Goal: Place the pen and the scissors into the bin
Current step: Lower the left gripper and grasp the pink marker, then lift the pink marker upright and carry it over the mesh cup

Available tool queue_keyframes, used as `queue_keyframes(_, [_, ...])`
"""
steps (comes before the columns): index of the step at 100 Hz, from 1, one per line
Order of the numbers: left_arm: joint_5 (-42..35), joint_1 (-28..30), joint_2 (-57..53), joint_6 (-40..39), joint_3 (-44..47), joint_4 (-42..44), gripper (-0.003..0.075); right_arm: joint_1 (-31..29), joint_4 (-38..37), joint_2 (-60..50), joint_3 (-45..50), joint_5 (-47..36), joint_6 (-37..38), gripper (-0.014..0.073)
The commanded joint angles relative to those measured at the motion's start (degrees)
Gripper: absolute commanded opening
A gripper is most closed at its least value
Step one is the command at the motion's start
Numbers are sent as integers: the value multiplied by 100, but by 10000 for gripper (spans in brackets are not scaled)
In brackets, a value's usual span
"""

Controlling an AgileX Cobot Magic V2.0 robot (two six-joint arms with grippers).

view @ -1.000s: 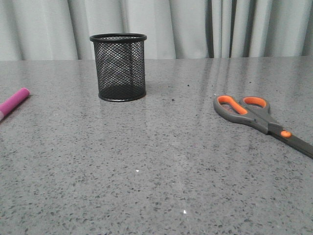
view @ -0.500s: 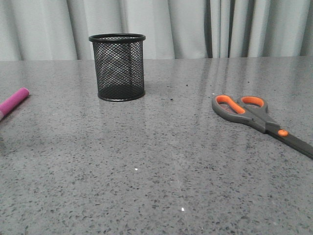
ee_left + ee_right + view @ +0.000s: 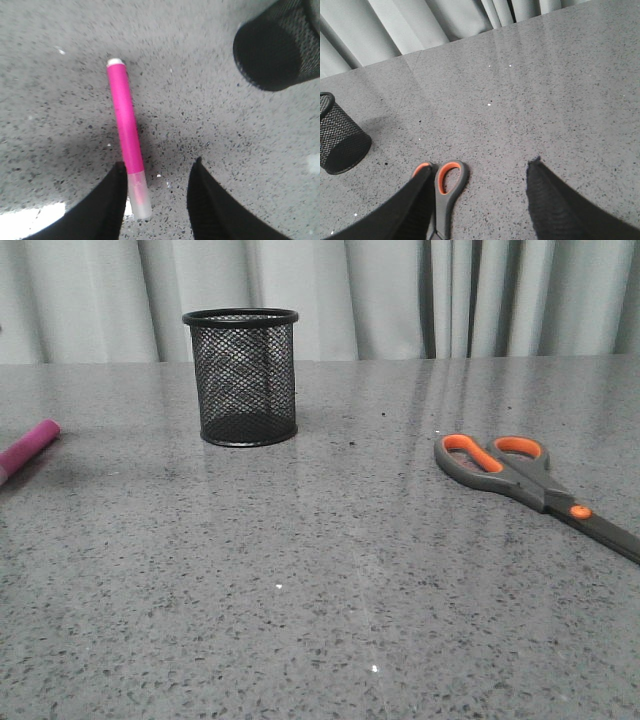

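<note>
The pink pen (image 3: 25,450) lies flat at the table's far left edge. In the left wrist view the pen (image 3: 126,125) lies below my open left gripper (image 3: 159,165), its pale translucent end between the jaws, close beside one finger (image 3: 107,200). The grey scissors with orange loops (image 3: 520,480) lie flat on the right. My open right gripper (image 3: 481,165) hovers over their handles (image 3: 447,192); one loop sits between the jaws, the other is partly hidden by a finger (image 3: 405,205). The black mesh bin (image 3: 240,378) stands upright and looks empty. Neither gripper shows in the front view.
The grey speckled table (image 3: 330,570) runs back to pale curtains (image 3: 400,290). The bin also shows in the left wrist view (image 3: 280,45) and in the right wrist view (image 3: 337,135), apart from both grippers.
A shadow at the table's far left has crept toward the pen. The pen, scissors and bin lie where they were.
</note>
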Motion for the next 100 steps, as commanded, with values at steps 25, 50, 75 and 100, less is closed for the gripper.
queue_keyframes(25, [201, -181, 1003, -449, -817, 521, 253, 82, 108, 51, -221, -328, -42, 372])
queue_keyframes(50, [201, -181, 1454, -459, -831, 535, 253, 82, 122, 51, -221, -317, -42, 372])
queue_keyframes(75, [127, -181, 1817, -459, -831, 553, 253, 82, 122, 51, -221, -317, -42, 372])
queue_keyframes(100, [-81, -186, 1864, -308, -831, 528, -17, 82, 122, 51, -221, -317, -42, 372])
